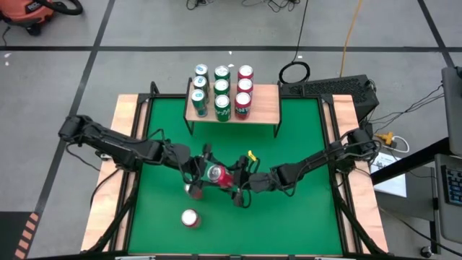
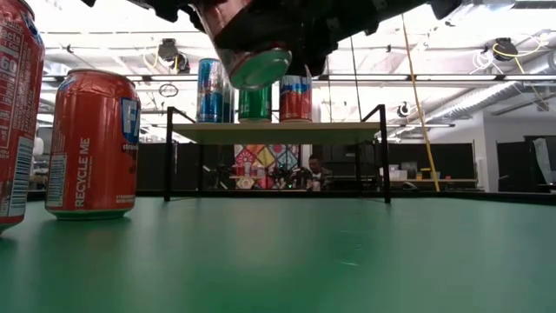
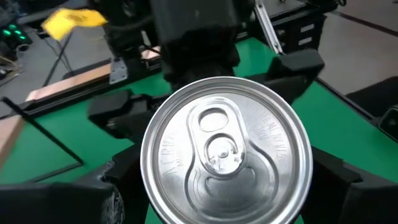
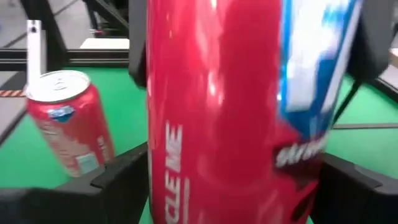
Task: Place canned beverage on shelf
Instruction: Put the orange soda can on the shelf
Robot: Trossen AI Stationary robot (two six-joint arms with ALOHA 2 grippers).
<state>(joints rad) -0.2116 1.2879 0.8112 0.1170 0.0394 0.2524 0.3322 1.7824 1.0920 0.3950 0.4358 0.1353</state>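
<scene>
A red beverage can (image 1: 219, 175) hangs tilted above the middle of the green table, its silver top (image 3: 224, 155) facing my left wrist camera. My left gripper (image 1: 198, 173) comes from the table's left and is shut on its top end. My right gripper (image 1: 234, 179) comes from the right, open. Its fingers (image 4: 124, 177) stand on either side of the can's red body (image 4: 217, 124). The shelf (image 1: 268, 102), a light wooden top on black legs, stands at the table's far edge and carries several upright cans (image 1: 222, 90). My left gripper holds the can by its top end, a finger (image 3: 87, 199) on either side just below the rim (image 3: 149, 180). The fingers run along the can, nearly level, from the table's left. The can is lifted clear, its bottom (image 2: 256, 65) tipped toward the right.
Two more red cans stand upright on the green top near the front, one (image 1: 190, 218) close to the near edge and one (image 2: 93, 143) a little farther in. Wooden borders frame the table. Black cables and a keyboard (image 1: 339, 88) lie beyond the far right corner.
</scene>
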